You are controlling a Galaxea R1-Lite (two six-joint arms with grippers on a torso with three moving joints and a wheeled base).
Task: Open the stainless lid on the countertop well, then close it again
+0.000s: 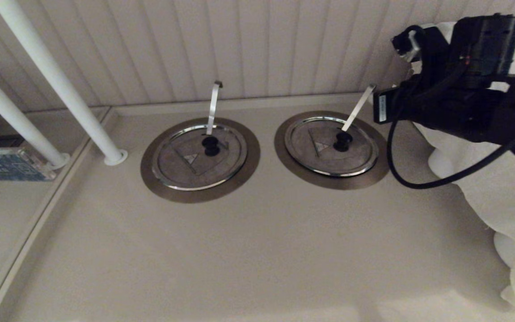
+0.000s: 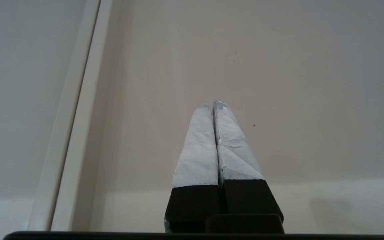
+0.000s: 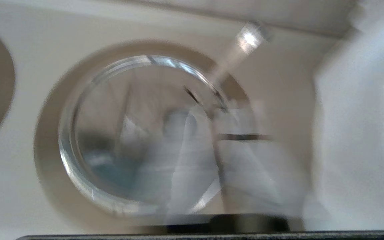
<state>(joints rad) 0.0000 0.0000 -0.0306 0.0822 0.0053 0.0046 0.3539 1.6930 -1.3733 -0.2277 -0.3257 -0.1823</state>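
The lid (image 1: 331, 145) is sitting flat in its well (image 1: 287, 154), back of the counter (image 1: 257, 250). The right gripper (image 3: 212, 160) is hanging above, fingers together, holding nothing. The left gripper (image 2: 216, 104) is pinched shut, empty.

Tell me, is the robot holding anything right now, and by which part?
Nothing. The left gripper is shut on nothing over bare counter. The right gripper is above the lid, holding nothing; its knob stands free.

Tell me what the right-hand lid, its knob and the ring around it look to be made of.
The stainless lid: apparently polished steel, with a bright mirror-like rim and a duller centre. Its knob: matte black, probably plastic, though that is uncertain. The surrounding ring: flat brown metal, seemingly a brushed bronze finish, with only a soft sheen.
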